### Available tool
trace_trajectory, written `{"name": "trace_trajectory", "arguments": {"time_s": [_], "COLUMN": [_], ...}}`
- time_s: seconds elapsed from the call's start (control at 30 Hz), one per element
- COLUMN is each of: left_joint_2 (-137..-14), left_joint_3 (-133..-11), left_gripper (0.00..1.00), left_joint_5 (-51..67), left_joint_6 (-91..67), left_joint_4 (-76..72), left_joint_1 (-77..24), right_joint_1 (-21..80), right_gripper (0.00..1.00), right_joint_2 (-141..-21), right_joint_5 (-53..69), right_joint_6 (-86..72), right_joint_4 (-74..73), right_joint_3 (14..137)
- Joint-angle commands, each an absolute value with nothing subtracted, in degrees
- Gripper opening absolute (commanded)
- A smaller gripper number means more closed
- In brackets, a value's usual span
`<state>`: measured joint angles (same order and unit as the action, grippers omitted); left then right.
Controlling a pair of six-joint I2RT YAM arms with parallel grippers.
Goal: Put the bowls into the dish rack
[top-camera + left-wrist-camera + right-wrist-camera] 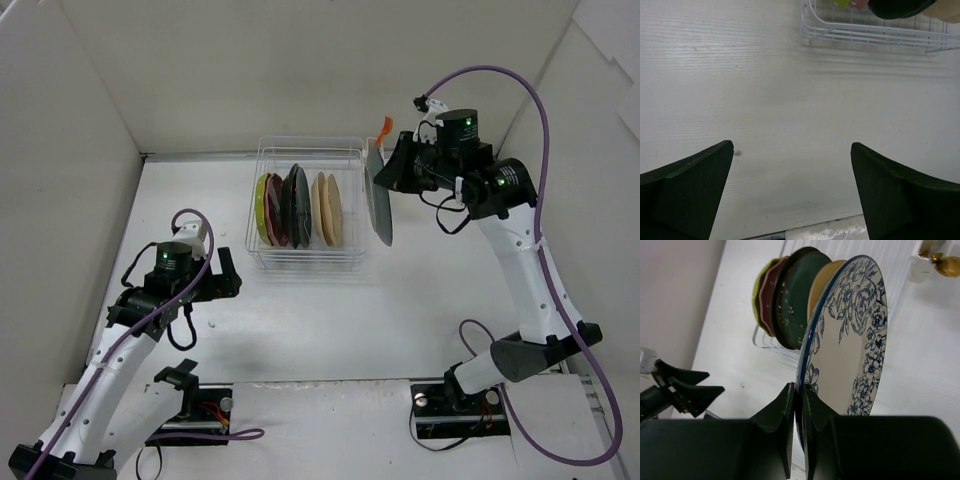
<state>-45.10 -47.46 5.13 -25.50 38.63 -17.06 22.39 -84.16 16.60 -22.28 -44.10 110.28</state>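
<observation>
The right claw (799, 390) grips a blue-flowered plate (850, 350) by its rim, on edge — the dish rack (305, 262) just beyond. The left claw (792, 145) gapes open above the worktop (740, 75).

The left arm (125, 345) crouches low near its base, elbow bent, its wrist pointing forward and to the right. The left gripper (792, 147) is spread wide, with nothing between its fingers. The right arm (535, 280) rises tall and reaches far forward, its wrist turned leftward. The right gripper (799, 388) is pinched tight on the rim of a plate (852, 350), which it holds on edge.
</observation>
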Motion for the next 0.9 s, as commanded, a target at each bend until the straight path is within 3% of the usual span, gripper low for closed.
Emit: {"name": "trace_trajectory", "arguments": {"time_s": [0.0, 0.87], "left_joint_2": [-45.0, -48.3], "left_joint_3": [-48.3, -48.9], "left_gripper": [0.99, 0.99], "left_joint_5": [4.1, 3.0], "left_joint_6": [-24.5, -24.6], "left_joint_4": [35.3, 35.2], "left_joint_1": [-16.5, -16.5], "right_joint_1": [21.6, 17.7], "right_gripper": [0.0, 0.0], "right_joint_2": [-84.8, -94.5], "right_joint_5": [24.3, 26.3], "right_joint_6": [-26.0, -36.3], "right_joint_4": [-27.3, -5.6], "right_joint_3": [112.9, 99.1]}}
